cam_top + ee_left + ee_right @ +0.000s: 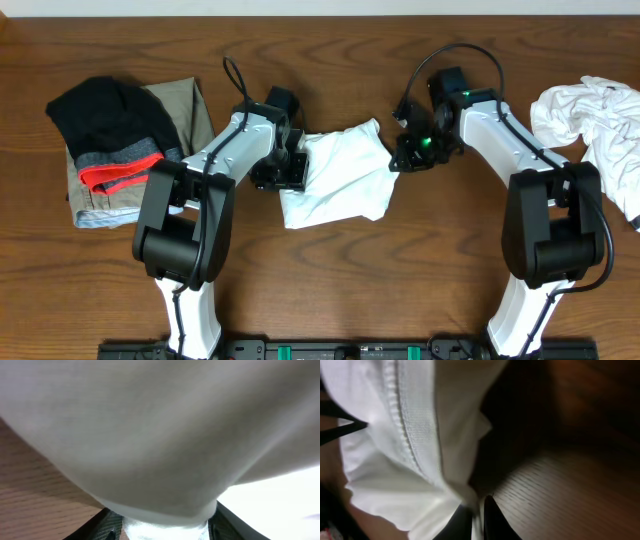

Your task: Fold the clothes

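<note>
Worktop point(400, 290) from above, read left to right. At far left a stack point(110, 150) of black, grey-and-red and khaki pieces is lying folded, right beside the left arm. In the middle a white garment point(340, 175) is lying crumpled between the two arms, its long axis running across the worktop, roughly along the line joining them. The left pincer point(295, 172) is touching its left edge; in the left wrist view cloth is draping over the lens and bunching between the fingers, but this pincer point(165, 527) is half open and not pinching the garment. The right pincer point(400, 158) is meeting the right edge; in its wrist view the fingers are starting to open at a thin fold beside a stitched seam, so this pincer point(477, 522) is not pinching the garment either. At far right a heap point(590, 120) of white clothes is waiting unfolded. Each arm is nearest its own end, so the coming move probably depends on the right arm travelling while the left stays put.
</note>
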Robot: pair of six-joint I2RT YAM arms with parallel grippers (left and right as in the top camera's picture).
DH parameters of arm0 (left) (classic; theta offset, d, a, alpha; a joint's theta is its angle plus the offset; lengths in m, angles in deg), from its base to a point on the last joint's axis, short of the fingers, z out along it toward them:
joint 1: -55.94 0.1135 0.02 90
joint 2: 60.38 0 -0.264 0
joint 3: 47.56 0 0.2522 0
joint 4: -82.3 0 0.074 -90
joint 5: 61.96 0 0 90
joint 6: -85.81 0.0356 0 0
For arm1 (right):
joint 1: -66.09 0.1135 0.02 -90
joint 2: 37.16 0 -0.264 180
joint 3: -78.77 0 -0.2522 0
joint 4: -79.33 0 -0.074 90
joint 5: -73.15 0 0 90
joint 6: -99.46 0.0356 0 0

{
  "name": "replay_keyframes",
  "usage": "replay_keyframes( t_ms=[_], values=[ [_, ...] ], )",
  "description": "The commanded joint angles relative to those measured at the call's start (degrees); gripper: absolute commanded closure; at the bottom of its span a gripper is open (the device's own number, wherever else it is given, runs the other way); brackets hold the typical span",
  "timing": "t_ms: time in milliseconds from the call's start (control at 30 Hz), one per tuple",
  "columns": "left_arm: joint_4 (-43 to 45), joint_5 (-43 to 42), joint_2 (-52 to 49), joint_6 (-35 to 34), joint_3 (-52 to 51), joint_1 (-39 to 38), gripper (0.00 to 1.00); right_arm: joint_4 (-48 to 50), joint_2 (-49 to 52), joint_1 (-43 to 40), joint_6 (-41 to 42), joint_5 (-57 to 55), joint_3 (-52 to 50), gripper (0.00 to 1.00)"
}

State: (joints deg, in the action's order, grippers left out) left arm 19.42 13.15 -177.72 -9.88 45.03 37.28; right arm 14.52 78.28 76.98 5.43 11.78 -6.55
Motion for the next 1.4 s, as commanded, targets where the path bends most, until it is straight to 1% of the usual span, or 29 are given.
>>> replay_keyframes(
  t_ms=[0,67,100,167,300,433,567,633,733,833,900,967,1100,1267,1367],
  values=[
    [-0.24,-0.87,-3.32,1.01,-2.23,-0.44,0.45,0.22,-0.68,0.83,-0.31,-3.58,0.7,0.83],
    [-0.24,-0.87,-3.32,1.01,-2.23,-0.44,0.45,0.31,-0.68,1.42,-0.31,-3.78,0.7,0.76],
    [-0.24,-0.87,-3.32,1.01,-2.23,-0.44,0.45,0.28,-0.68,1.68,-0.31,-3.8,0.7,0.7],
    [-0.26,-0.87,-3.32,1.01,-2.23,-0.44,0.45,0.26,-0.68,2.29,-0.31,-3.8,0.7,0.69],
    [-0.35,-0.59,-3.32,1.01,-2.23,-0.42,0.45,-1.18,-0.74,2.56,-0.33,-2.56,0.96,0.74],
    [-0.48,-0.48,-3.32,1.03,-2.23,-0.42,0.45,-7.52,-1.81,2.03,-1.9,-0.76,3.76,0.76],
    [-1.29,-0.5,-3.32,0.98,-2.23,-0.42,0.45,-14.32,-4.46,1.95,-5.4,0.35,7.41,0.81],
    [-2.73,-0.63,-3.32,0.96,-2.21,-0.44,0.45,-16.24,-5.7,2.36,-8.0,1.95,8.07,0.81],
    [-6.05,-1.18,-3.3,0.98,-1.88,-0.42,0.45,-17.18,-6.38,4.02,-9.62,3.23,8.07,0.81],
    [-7.61,-1.14,-3.3,0.98,-1.77,-0.31,0.45,-15.72,-6.19,6.73,-9.53,3.34,7.54,0.82],
    [-7.54,-1.14,-3.3,0.98,-1.77,-0.26,0.45,-13.38,-6.01,8.81,-7.19,3.39,7.26,0.86],
    [-7.52,-1.14,-3.3,0.98,-1.77,-0.28,0.45,-10.25,-5.64,11.04,-1.09,4.15,7.02,0.89],
    [-7.5,-1.14,-3.3,0.98,-1.77,-0.26,0.44,-6.12,-5.6,14.62,5.09,9.25,5.75,0.89],
    [-7.43,-1.11,-3.3,0.98,-1.77,-0.26,0.44,-0.52,-5.6,18.34,13.68,9.11,2.05,0.9],
    [-7.43,-1.11,-3.3,0.98,-1.77,-0.28,0.45,4.17,-5.6,19.82,16.24,8.87,-1.99,0.91]
  ],
)
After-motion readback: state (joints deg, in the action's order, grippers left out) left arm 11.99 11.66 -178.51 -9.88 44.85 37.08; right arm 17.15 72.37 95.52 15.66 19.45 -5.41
